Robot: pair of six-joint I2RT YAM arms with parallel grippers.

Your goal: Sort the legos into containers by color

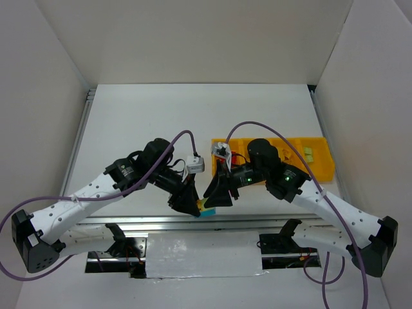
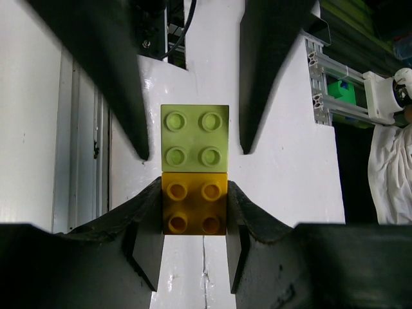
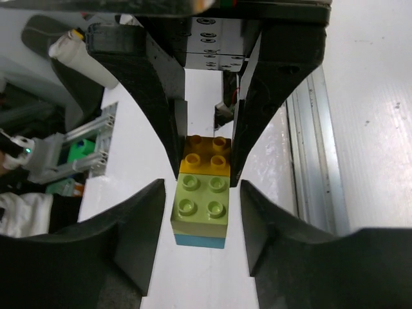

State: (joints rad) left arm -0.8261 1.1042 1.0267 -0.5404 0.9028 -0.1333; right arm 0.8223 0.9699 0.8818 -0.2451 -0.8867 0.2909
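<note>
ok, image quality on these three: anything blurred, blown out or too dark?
Top external: even light, clump tiny, mostly hidden. Left wrist: orange brick and green brick sharp, fingers black silhouettes. Right wrist: both bricks sharp too, fingers equally dark.

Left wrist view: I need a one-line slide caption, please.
The left gripper clamps the orange-yellow brick while the right gripper flanks the joined pale green brick, not touching it.
</note>
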